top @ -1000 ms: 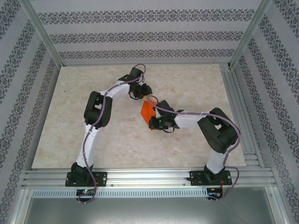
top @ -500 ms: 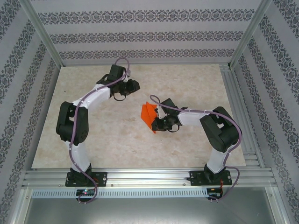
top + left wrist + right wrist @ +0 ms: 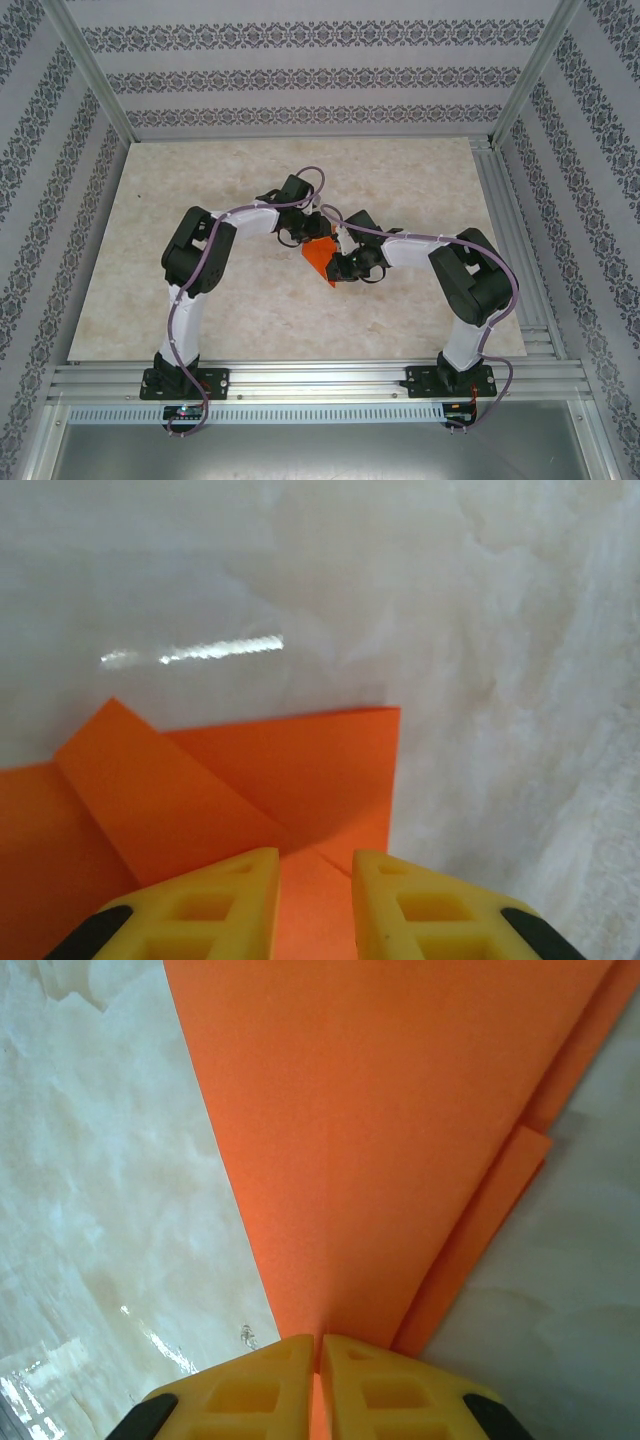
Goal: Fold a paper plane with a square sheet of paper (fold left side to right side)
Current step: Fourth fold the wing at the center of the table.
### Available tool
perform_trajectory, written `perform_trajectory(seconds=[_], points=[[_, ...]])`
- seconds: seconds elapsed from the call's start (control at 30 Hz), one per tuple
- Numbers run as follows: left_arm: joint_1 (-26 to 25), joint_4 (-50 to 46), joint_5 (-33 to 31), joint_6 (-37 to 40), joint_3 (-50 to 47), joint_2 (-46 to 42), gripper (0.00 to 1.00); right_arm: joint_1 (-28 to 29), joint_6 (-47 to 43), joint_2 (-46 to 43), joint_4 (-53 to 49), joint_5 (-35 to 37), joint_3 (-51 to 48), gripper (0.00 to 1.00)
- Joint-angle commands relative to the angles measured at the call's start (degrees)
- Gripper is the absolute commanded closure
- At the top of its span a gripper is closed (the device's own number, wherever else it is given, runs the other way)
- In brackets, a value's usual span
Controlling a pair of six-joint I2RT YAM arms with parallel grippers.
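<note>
Trouble would start at the paper [image 3: 320,256], a bright orange sheet creased into a pointed wedge with a loose flap on top, sitting near the middle of the table [image 3: 200,290]. The right gripper [image 3: 320,1345] has its jaws pinched flat on one narrow end of the wedge, so the sheet is anchored at that single spot. The left gripper [image 3: 315,865] hangs over the far part of the sheet. Its jaws stand a narrow gap apart with orange showing between them, and I cannot tell whether its fingers touch the paper.

Thin paper held at one point is likely to tear or wrinkle there if the left side drags across it or the two arms pull against each other. A flap swept over off-line would set a crooked crease and leave uneven wings. The tabletop looks glossy, so an early release could let the wedge slide. The two wrists are close together in the top view and could bump.
</note>
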Motion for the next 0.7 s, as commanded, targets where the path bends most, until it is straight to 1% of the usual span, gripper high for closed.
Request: perform_trajectory(seconds=[0.0,0.13,0.23,0.3,0.37,0.5,0.67], points=[[0.3,0.1,-2.0,0.4,1.8,1.2,0.72,-0.4,-1.3,1.1,-6.1,3.1,-1.1,0.87],[0.3,-1.3,-4.6,1.4,0.4,1.6,0.73,-0.7,1.9,-2.2,-5.6,1.8,-1.3,0.86],[0.3,-0.2,-5.0,1.1,-2.6,1.0,0.73,-1.0,8.1,-8.0,-3.4,1.6,-1.9,0.84],[0.3,1.3,-4.6,0.3,-4.4,0.8,0.73,-1.0,12.1,-11.7,-1.8,2.9,-2.1,0.84],[0.3,2.4,-4.3,-0.1,-5.3,0.8,0.73,-1.0,15.7,-13.1,-1.0,4.3,-1.9,0.84],[0.2,2.8,-4.3,-0.3,-5.4,0.8,0.73,0.8,22.2,-11.5,2.4,6.6,-1.5,0.85],[0.2,2.7,-4.5,-0.4,-5.4,0.9,0.73,2.7,26.1,-6.9,5.6,9.1,0.3,0.85]])
